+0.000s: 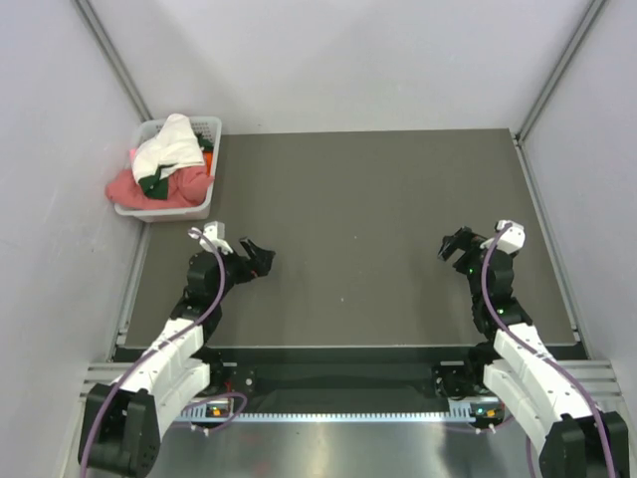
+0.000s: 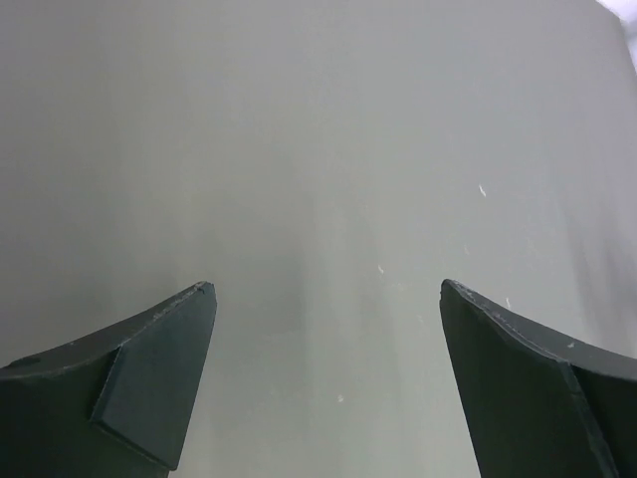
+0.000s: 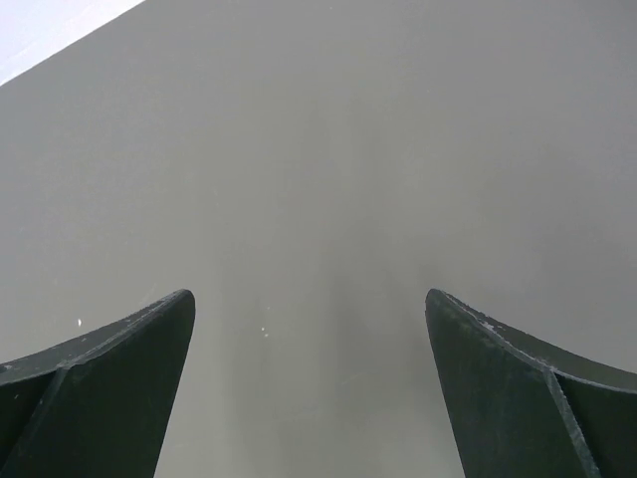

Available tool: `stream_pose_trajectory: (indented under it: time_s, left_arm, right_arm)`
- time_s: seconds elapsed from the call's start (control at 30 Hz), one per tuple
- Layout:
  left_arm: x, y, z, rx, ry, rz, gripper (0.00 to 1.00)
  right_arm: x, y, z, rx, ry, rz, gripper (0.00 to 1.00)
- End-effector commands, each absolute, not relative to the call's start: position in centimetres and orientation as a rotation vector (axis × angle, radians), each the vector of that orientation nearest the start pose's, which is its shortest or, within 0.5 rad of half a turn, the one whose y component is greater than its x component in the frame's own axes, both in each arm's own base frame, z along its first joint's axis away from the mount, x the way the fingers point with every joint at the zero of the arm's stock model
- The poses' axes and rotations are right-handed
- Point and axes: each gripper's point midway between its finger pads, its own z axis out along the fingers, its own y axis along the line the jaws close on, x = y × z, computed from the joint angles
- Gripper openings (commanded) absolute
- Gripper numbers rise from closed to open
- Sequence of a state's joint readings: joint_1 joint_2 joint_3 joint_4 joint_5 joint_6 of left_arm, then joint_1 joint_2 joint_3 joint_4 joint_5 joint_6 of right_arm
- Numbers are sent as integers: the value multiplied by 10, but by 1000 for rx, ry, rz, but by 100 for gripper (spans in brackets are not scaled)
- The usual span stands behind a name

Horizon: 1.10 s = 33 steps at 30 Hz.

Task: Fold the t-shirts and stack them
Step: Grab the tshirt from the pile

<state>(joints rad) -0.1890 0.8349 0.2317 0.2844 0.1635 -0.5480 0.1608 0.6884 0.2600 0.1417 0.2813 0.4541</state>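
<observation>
The t-shirts lie heaped in a white lattice basket [image 1: 204,129] at the table's far left. The white and dark green shirt [image 1: 167,149] lies on top. A dusty pink shirt [image 1: 139,187] hangs over the basket's left side, and a bit of orange cloth [image 1: 208,157] shows at the right. My left gripper [image 1: 261,256] is open and empty over the bare mat, well in front of the basket; its view [image 2: 326,294] shows only mat. My right gripper [image 1: 453,244] is open and empty at the right; its view [image 3: 311,299] shows only mat.
The dark grey mat [image 1: 348,219] covers the table. Grey walls enclose it on the left, back and right, with metal frame posts [image 1: 114,55] at the far corners. The basket stands against the left wall.
</observation>
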Motion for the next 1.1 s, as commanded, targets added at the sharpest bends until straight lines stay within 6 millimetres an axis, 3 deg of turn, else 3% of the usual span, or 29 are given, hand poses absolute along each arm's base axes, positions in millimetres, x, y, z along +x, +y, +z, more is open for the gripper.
stream_pose_trajectory:
  time_s: [0.0, 0.03, 0.07, 0.1, 0.13, 0.17, 0.23, 0.3, 0.33, 0.43, 0.47, 0.5, 0.53, 0.6, 0.73, 0.87, 1.07]
  left_arm:
    - [309, -87, 141, -403, 1846, -586, 99]
    - [305, -78, 121, -502, 1942, -524, 99]
    - [315, -79, 140, -514, 1931, -529, 98]
    - [317, -78, 143, -542, 1947, -519, 97]
    - [312, -75, 129, -612, 2032, -483, 96]
    - [323, -69, 152, -651, 1991, -455, 96]
    - [331, -59, 171, -734, 2002, -399, 94]
    - [340, -39, 187, -807, 1967, -309, 91]
    - [353, -32, 207, -835, 1933, -293, 89]
    - [362, 8, 206, -1017, 1952, -199, 84]
    - [367, 22, 222, -1070, 1925, -186, 81]
    - [369, 44, 223, -1149, 1896, -141, 80]
    - [381, 55, 235, -1190, 1858, -123, 80]
    - [386, 79, 240, -1243, 1804, -14, 80]
    - [417, 108, 254, -1309, 1723, 43, 81]
    - [440, 125, 254, -1348, 1679, 54, 81]
    - [467, 145, 229, -1463, 1590, 91, 83]
  right_arm:
    - [293, 10, 145, 476, 1727, 162, 100]
    - [292, 11, 146, 475, 1723, 164, 100]
    - [292, 10, 146, 473, 1721, 164, 100]
    - [291, 10, 147, 473, 1715, 167, 100]
    - [291, 10, 148, 470, 1712, 165, 100]
    - [291, 10, 148, 468, 1714, 163, 100]
    - [290, 8, 147, 474, 1718, 153, 100]
    - [290, 7, 147, 481, 1720, 148, 100]
    - [291, 7, 147, 483, 1720, 147, 100]
    - [291, 7, 146, 483, 1727, 146, 100]
    - [292, 8, 147, 483, 1724, 150, 100]
    - [292, 8, 147, 481, 1728, 151, 100]
    - [292, 8, 145, 480, 1731, 149, 100]
    - [292, 9, 146, 477, 1731, 154, 100]
    - [291, 9, 148, 477, 1722, 157, 100]
    - [290, 9, 149, 475, 1715, 159, 100]
    - [291, 13, 151, 451, 1713, 176, 100]
